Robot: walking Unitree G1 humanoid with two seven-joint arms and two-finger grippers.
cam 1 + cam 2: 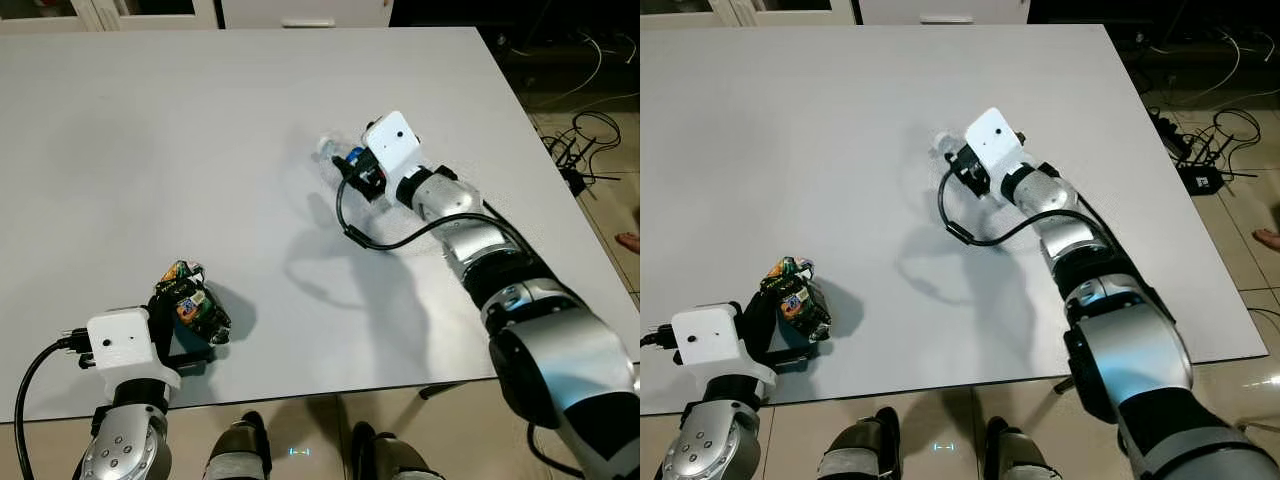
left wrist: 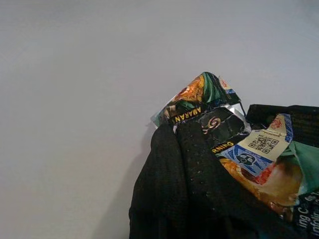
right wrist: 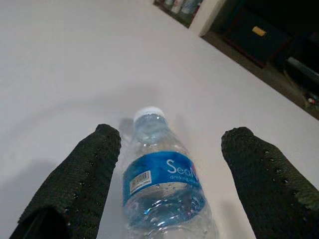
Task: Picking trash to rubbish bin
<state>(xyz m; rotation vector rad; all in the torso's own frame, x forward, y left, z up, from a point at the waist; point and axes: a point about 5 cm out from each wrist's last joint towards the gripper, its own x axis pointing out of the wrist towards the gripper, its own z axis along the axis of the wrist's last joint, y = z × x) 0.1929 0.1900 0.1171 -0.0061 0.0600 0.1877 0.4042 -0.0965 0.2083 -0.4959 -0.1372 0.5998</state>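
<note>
Right hand [image 3: 169, 184] reaches out over the middle of the white worktop [image 1: 200, 150], its two black fingers [image 3: 84, 174] spread wide apart on either side of a clear water bottle [image 3: 164, 184] with a blue label. That bottle lies on its side on the worktop, between the fingers, its white cap pointing away from the hand; the view does not settle whether either finger touches it. Near the worktop's front edge, the left hand [image 1: 185, 320] has its fingers clamped on a crumpled snack wrapper [image 1: 192, 300] of green, orange and black, which rests against the worktop surface there, well apart from the bottle.
</note>
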